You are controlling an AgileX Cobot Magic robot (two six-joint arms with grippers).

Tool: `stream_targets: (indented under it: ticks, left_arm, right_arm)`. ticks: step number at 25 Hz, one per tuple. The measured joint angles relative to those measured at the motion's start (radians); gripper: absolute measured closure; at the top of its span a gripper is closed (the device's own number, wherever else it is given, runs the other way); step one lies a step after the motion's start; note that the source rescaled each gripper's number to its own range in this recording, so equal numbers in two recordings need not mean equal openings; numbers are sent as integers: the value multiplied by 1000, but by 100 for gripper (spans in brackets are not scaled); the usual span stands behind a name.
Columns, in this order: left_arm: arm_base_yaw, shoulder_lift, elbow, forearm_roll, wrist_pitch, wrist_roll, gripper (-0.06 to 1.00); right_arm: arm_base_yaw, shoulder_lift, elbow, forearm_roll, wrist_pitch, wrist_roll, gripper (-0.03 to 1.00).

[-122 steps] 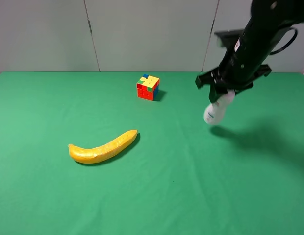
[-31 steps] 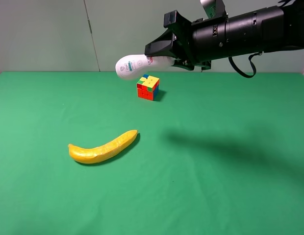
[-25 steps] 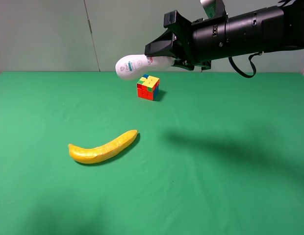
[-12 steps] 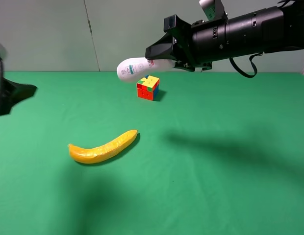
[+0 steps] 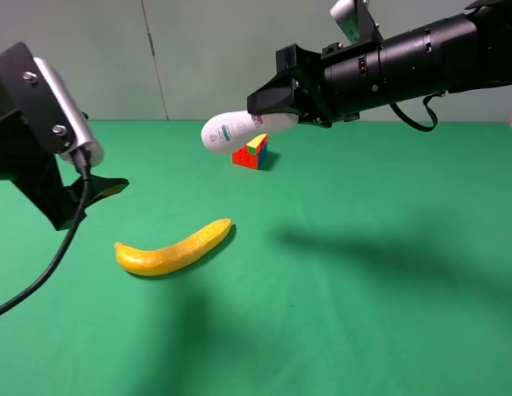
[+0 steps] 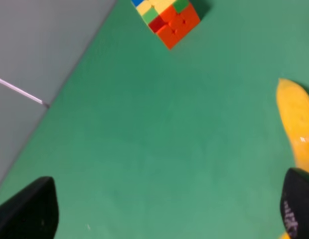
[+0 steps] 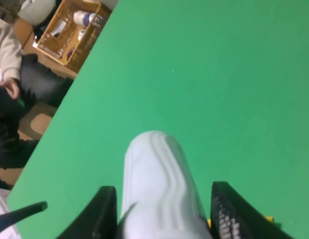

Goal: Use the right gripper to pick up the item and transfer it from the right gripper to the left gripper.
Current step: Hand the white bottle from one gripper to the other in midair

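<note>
The item, a white bottle with a teal-printed label, is held horizontally in the air above the puzzle cube, base pointing left. My right gripper is shut on its cap end, which hides the cap. The right wrist view shows the bottle between the two black fingers. My left gripper, with its silvery side plate, hovers at the left, above the table and left of the banana, well apart from the bottle. The left wrist view shows it open and empty.
A yellow banana lies on the green table, left of middle. A multicoloured puzzle cube stands at the back, just below the bottle. A black cable hangs from the left arm. A basket and a person are beyond the table edge.
My left arm has come into view from the left edge and moved in towards the middle. My right gripper has carried the bottle up and to the left.
</note>
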State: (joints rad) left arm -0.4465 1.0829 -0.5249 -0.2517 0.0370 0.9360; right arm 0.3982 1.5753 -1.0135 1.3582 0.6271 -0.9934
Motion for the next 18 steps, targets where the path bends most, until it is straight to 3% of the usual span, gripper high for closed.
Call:
stream_targets:
  ticks: [4,18]
  left_arm:
    - [-27,64,-53,0,-55,9,-4]
    - [-173,273,-185,0,-116,12,-6]
  right_arm:
    - [0,0,0,-18,0,0,94]
    - [0,0,0,-66,40,0,94]
